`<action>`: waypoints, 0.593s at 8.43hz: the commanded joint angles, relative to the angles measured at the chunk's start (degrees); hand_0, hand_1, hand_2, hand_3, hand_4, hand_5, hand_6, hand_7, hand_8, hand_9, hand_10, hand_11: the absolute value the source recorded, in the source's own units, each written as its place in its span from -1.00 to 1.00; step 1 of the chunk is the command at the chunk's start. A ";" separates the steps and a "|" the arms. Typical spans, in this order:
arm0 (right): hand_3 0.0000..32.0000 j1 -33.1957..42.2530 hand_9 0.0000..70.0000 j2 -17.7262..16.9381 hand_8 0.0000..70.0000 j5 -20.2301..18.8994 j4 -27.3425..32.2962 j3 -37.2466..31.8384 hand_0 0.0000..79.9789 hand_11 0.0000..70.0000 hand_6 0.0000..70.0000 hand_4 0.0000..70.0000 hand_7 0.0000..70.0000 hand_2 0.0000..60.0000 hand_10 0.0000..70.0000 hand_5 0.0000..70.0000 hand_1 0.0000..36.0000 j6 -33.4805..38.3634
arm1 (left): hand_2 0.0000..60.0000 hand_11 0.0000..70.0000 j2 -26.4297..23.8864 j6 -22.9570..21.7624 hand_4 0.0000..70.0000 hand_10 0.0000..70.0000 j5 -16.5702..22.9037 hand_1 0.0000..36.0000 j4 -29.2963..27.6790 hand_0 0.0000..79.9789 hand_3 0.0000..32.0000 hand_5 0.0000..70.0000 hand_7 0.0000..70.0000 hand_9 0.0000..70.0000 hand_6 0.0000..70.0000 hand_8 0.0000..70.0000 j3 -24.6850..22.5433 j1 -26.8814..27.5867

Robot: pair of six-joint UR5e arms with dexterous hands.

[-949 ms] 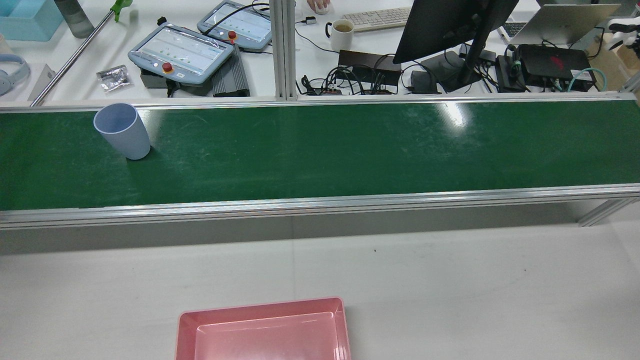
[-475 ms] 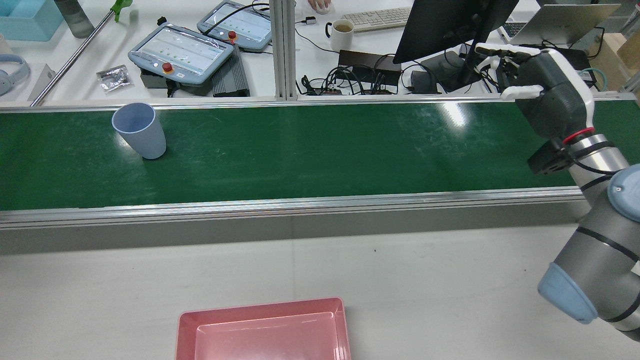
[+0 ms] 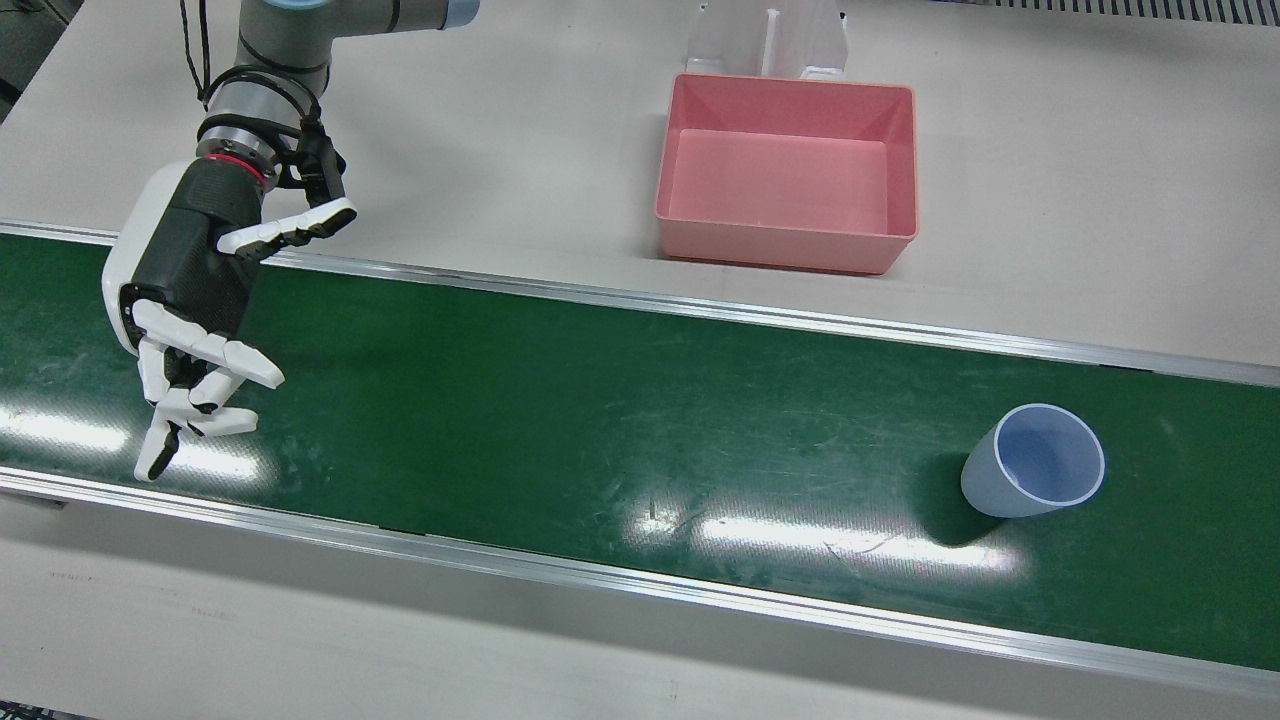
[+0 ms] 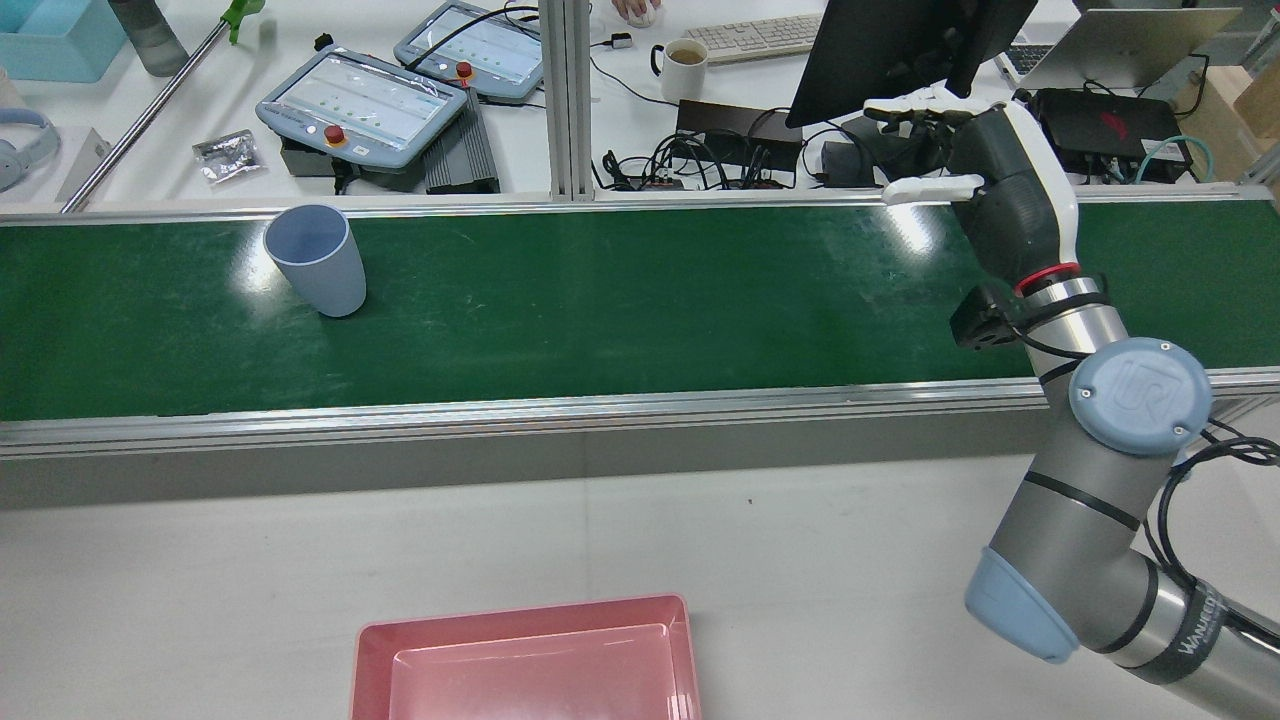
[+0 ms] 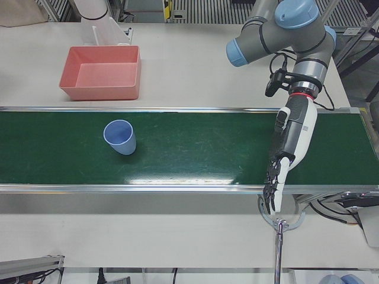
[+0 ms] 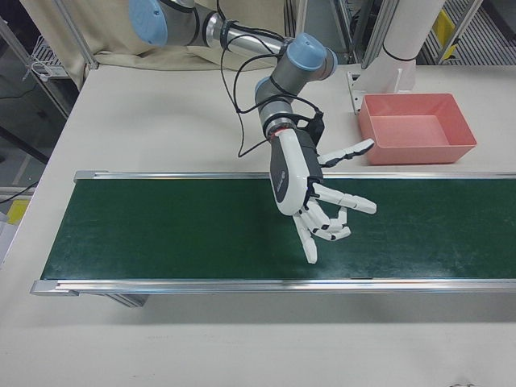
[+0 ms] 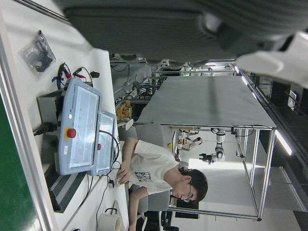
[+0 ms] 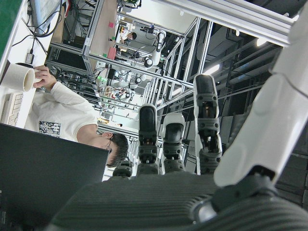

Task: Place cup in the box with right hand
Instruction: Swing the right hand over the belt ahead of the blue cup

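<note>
Open right hand over the belt, cup well apart from it.

Front view: the right hand (image 3: 190, 300) hovered with fingers spread wide, holding nothing; the empty blue cup (image 3: 1035, 474) stood upright on the green conveyor belt (image 3: 600, 400), and a mistimed reach risked tipping it.
Rear view: the pink box (image 4: 525, 660) sat empty on the counter (image 4: 250, 560).
The left hand was visible in the left-front view.
</note>
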 commanded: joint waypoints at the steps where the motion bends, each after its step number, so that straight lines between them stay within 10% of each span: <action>1: -1.00 -2.14 0.31 11.32 -0.32 1.32 -1.37 -10.01 0.25 -0.85 -0.15 0.47 1.00 -1.00 -0.91 -0.90 -0.80 -1.31 | -1.00 -1.00 0.00 0.00 -1.00 -1.00 0.00 -1.00 -0.18 -1.00 -1.00 -1.00 -1.00 -1.00 -1.00 -1.00 0.05 -0.09; 3: -1.00 -5.56 0.30 12.14 -0.33 2.72 -5.33 -9.84 0.20 -0.89 -0.15 0.33 1.00 -0.90 -0.93 -0.91 -0.50 -1.40 | -1.00 -1.00 0.09 0.00 -1.00 -1.00 0.00 -1.00 -0.18 -1.00 -1.00 -1.00 -1.00 -1.00 -1.00 -1.00 0.05 0.00; 4: -1.00 -7.15 0.30 11.44 -0.34 4.03 -5.25 -10.02 0.17 -0.91 -0.15 0.17 1.00 -0.36 -0.95 -0.90 -0.23 -1.40 | -1.00 -1.00 0.00 0.00 -1.00 -1.00 0.00 -1.00 -0.18 -1.00 -1.00 -1.00 -1.00 -1.00 -1.00 -1.00 0.05 0.00; 5: -1.00 -7.68 0.28 10.82 -0.35 4.30 -4.99 -10.11 0.18 -0.94 -0.15 0.03 1.00 -0.28 -0.97 -0.90 -0.15 -1.31 | -1.00 -1.00 0.00 0.00 -1.00 -1.00 0.00 -1.00 -0.09 -1.00 -1.00 -1.00 -1.00 -1.00 -1.00 -1.00 0.05 -0.09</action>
